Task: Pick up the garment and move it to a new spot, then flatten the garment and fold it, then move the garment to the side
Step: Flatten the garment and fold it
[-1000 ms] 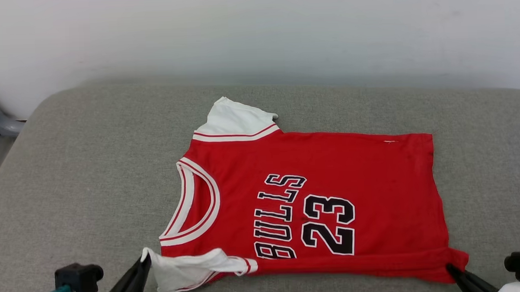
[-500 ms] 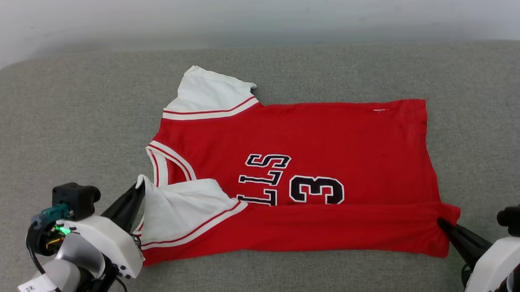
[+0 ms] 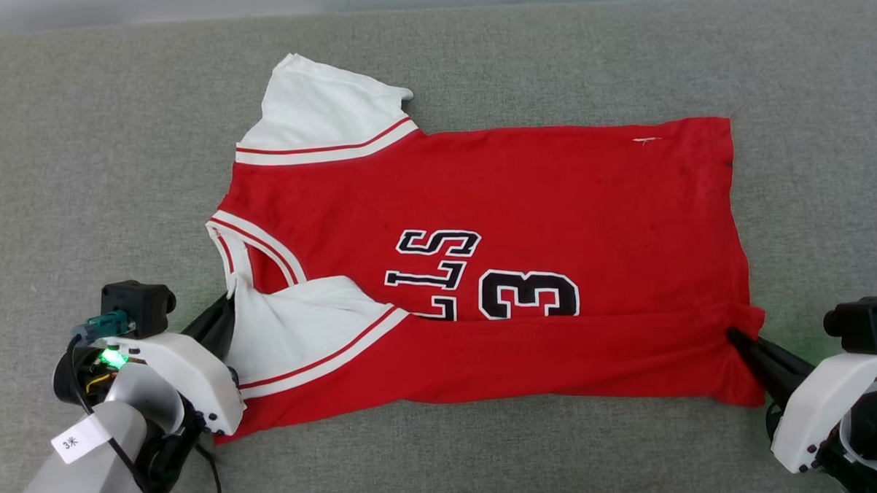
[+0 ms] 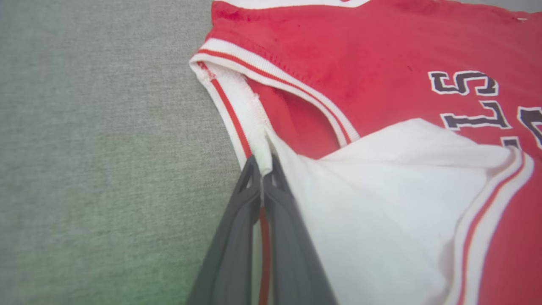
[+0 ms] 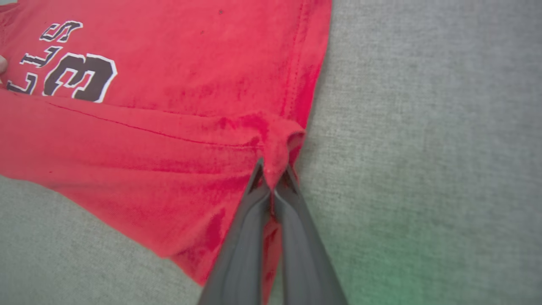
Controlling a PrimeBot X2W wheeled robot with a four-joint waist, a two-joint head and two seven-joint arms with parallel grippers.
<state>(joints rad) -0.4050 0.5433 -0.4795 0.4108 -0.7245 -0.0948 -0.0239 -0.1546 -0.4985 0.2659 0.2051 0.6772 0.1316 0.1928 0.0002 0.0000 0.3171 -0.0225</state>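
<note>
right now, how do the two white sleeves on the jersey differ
The far sleeve lies spread out on the grey surface, beyond the jersey's red body; the near sleeve is folded over onto the red front. The far sleeve is free of any grip; the near sleeve's edge is pinched by the left gripper. Both are white with red-and-white striped trim.

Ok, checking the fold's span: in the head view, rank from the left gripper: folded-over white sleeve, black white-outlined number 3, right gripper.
1. Folded-over white sleeve, pinched by the left gripper.
2. Black number 3, mid-shirt.
3. Right gripper, pinching the far red hem corner.
</note>
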